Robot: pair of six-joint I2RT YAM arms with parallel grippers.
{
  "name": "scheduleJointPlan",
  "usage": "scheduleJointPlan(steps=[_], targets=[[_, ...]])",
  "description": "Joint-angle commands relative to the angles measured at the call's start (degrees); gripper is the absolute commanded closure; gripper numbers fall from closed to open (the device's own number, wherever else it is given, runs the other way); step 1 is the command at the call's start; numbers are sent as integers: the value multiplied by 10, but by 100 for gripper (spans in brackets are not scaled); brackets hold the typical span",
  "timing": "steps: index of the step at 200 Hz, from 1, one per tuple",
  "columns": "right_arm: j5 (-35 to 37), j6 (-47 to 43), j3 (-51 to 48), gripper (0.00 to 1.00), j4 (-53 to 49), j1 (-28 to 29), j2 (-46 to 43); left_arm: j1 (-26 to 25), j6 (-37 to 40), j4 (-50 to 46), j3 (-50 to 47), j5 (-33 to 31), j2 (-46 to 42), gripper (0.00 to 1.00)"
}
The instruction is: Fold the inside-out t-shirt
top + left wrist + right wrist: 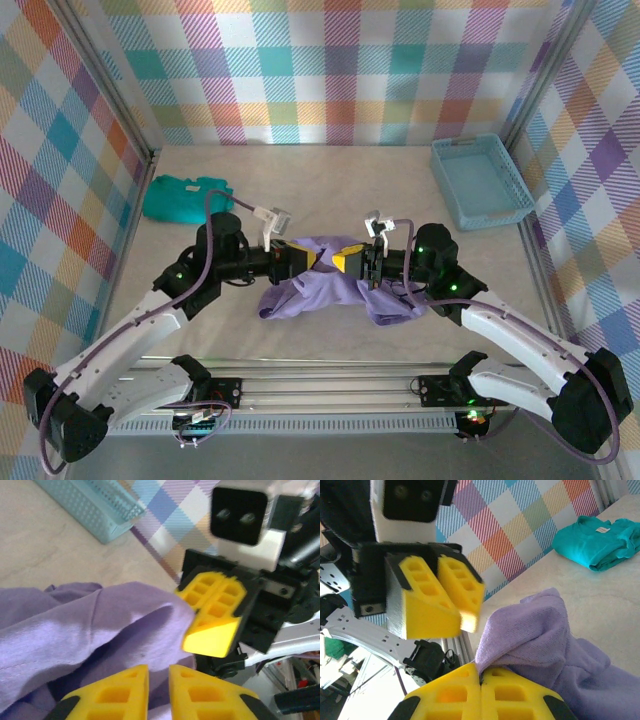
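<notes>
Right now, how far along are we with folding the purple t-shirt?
Done: nothing looks folded. The t-shirt lies bunched in a crumpled heap mid-table. In hand: the right tool is shut on a pinch of its fabric, and the left tool sits right against the cloth, though I cannot tell if it grips. Left: spreading the shirt flat, then making every fold.
</notes>
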Motion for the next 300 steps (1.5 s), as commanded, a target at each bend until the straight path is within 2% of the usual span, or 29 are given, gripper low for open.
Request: scheduleJointPlan(steps=[1,22,63,73,87,105,122,154,217,232,244,252,274,286,300], targets=[[-8,-8,23,100,19,-1,-6,-4,24,-21,13,6,30,67],[-9,-6,22,100,20,-1,-6,-6,17,4,9,40,48,56],[-9,-6,22,100,20,-1,-6,-12,-1,52,-10,75,58,51],[-10,-5,22,100,20,-1,-5,-13,-2,52,-9,69,60,55],[-10,-6,21,100,19,-1,-6,-12,-1,58,-8,63,61,65],[-9,-8,21,100,13,-1,-10,-12,-1,61,-8,53,58,86],[-4,-16,21,100,1,-1,-16,-13,1,57,-6,40,53,99],[11,-39,25,100,-33,-1,-23,-13,14,33,-4,13,24,100],[42,-61,47,100,-80,4,-8,-14,0,47,-8,9,-21,100],[61,-62,56,89,-100,6,-1,-16,-12,52,-5,4,-24,100],[88,-60,67,76,-125,10,6,-19,-22,44,8,-14,-25,100],[123,-62,83,70,-164,14,14,-25,-24,25,22,-40,-22,100],[264,-59,148,63,-318,25,33,-53,-29,-72,76,-154,0,100],[302,-74,165,60,-360,36,35,-70,-41,-124,105,-217,19,100],[312,-94,159,55,-350,53,24,-89,-56,-168,133,-278,39,100]])
